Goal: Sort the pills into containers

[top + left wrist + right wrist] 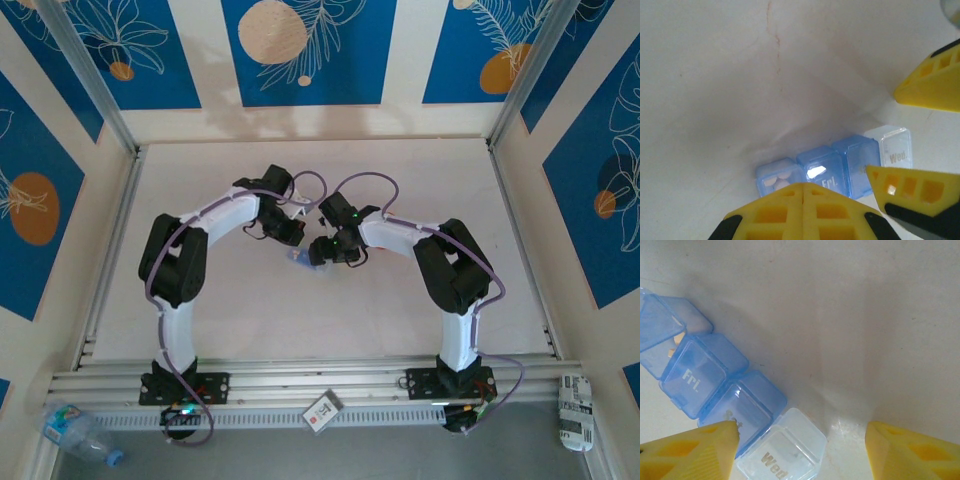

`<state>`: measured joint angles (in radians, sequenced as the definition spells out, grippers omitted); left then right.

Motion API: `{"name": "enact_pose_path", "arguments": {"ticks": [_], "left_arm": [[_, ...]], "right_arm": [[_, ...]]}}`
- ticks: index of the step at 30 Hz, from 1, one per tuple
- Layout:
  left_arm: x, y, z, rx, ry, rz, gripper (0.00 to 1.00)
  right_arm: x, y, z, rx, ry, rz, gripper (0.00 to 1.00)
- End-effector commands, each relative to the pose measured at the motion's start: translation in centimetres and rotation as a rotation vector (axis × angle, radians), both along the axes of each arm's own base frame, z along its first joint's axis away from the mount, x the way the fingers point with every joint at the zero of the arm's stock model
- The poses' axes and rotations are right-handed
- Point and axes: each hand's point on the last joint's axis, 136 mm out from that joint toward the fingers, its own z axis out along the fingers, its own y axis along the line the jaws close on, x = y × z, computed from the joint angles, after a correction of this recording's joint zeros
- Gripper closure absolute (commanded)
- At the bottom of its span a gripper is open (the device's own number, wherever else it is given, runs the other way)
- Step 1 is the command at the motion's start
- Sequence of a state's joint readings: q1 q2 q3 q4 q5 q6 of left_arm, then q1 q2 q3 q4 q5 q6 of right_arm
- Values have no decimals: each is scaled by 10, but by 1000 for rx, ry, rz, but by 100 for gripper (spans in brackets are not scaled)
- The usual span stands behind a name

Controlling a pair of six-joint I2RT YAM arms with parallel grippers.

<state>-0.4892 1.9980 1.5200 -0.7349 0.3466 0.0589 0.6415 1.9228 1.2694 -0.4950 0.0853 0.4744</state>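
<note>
The containers point(840, 167) are a row of translucent blue compartments marked Fri and Sat, with a clear end one marked Wed point(785, 450), lying mid-table point(300, 257). White pills point(775, 181) lie in the blue compartment at the other end. My left gripper point(804, 186) is shut, its joined tips right over the near edge of the row, between the pill compartment and Fri. I cannot tell if it touches. My right gripper point(801, 432) is open and straddles the Wed end, one finger point(695, 450) over Sat, the other point(910, 450) over bare table. In the top view both grippers point(293, 238) point(322, 250) meet at the box.
The pale table point(420, 170) is bounded by aluminium rails point(300, 380) at the near edge and sides. A plastic bottle point(80, 432) lies at the bottom left, a small card point(322, 410) on the front rail, and a white packet point(575, 410) at the bottom right.
</note>
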Motion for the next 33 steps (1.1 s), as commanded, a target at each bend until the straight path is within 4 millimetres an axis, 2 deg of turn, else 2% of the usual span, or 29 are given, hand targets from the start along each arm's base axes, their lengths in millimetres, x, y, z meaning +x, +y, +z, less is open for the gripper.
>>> {"name": "enact_pose_path", "arguments": {"ticks": [1, 14, 33], "left_arm": [[-11, 4, 6, 11, 5, 2, 100], [-21, 12, -10, 41, 28, 10, 100], [-27, 14, -28, 50, 65, 12, 100]], "right_arm": [[-10, -9, -20, -50, 45, -16, 32], [-11, -10, -22, -54, 48, -17, 32], [-13, -11, -25, -58, 54, -17, 32]]}}
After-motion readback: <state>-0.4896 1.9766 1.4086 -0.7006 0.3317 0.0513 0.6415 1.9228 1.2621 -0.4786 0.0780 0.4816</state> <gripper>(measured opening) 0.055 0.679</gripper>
